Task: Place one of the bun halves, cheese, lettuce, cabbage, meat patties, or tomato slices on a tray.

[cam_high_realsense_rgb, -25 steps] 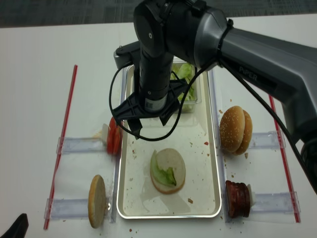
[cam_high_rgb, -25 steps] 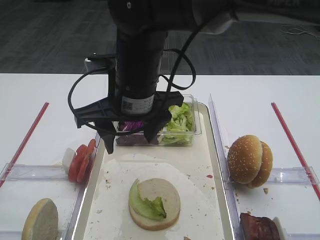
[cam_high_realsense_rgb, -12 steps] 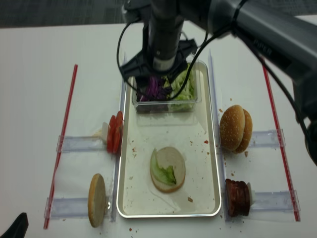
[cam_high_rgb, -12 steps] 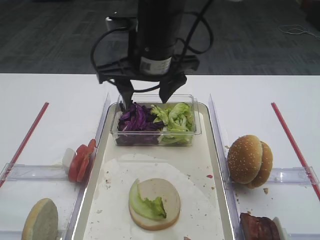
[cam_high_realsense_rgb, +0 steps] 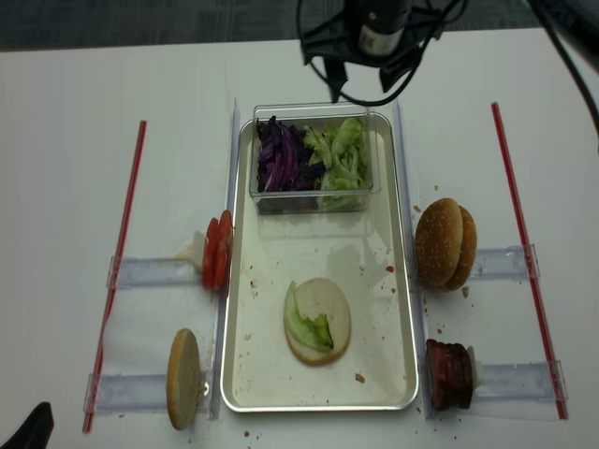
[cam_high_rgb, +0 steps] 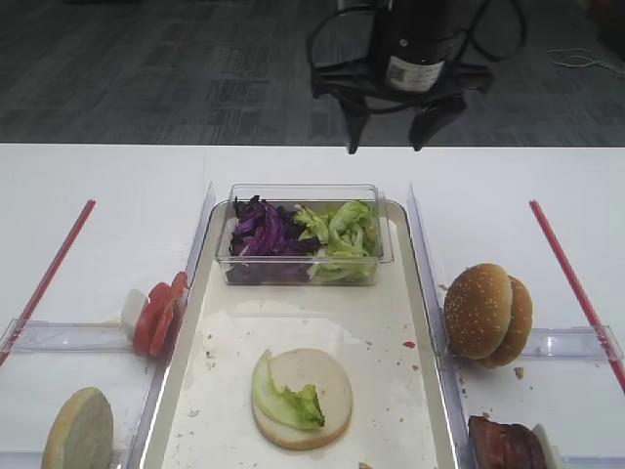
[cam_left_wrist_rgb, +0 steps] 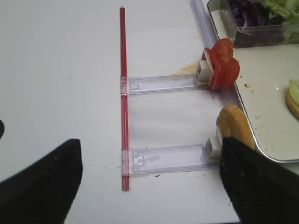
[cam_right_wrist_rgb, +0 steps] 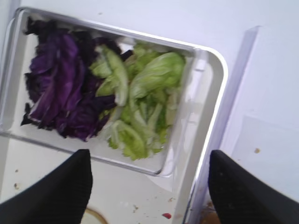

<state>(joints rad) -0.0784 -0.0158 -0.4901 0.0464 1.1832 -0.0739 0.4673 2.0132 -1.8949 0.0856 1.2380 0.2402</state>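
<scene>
- The right end effector [cam_high_rgb: 388,147] hung above the far edge of the white table [cam_high_rgb: 107,186], behind the tray, its two dark fingers spread wide with nothing between them.
- The left end effector [cam_left_wrist_rgb: 149,186] showed only as two dark blurred fingertips at the bottom of its own wrist view, wide apart and empty, well above the left side of the table.
- The long silvery tray [cam_high_realsense_rgb: 398,309] lay in the middle of the table. On its paper lining sat a pale flat-cut bun half [cam_high_realsense_rgb: 323,320] with one piece of lettuce [cam_high_realsense_rgb: 306,327] lying across its left side, which reads as the base of a burger being built.
- At the tray's far end stood a clear plastic box [cam_high_rgb: 376,256] with purple cabbage [cam_high_rgb: 259,230] on its left and loose green lettuce on its right, touching in the middle.
- Ingredients stood on edge in clear holders beside the tray, likely so fingers could close on them from above: tomato slices [cam_high_rgb: 158,315] and another pale bun half [cam_high_rgb: 80,430] on the left, two sesame-seeded bun tops [cam_high_rgb: 488,313] and meat patties [cam_high_rgb: 503,445] on the right.
- Red strips [cam_high_realsense_rgb: 117,271] ran along both outer sides, apparently marking the work area.
- A white label [cam_high_rgb: 410,70] on the right arm's wrist was too small to read.
</scene>
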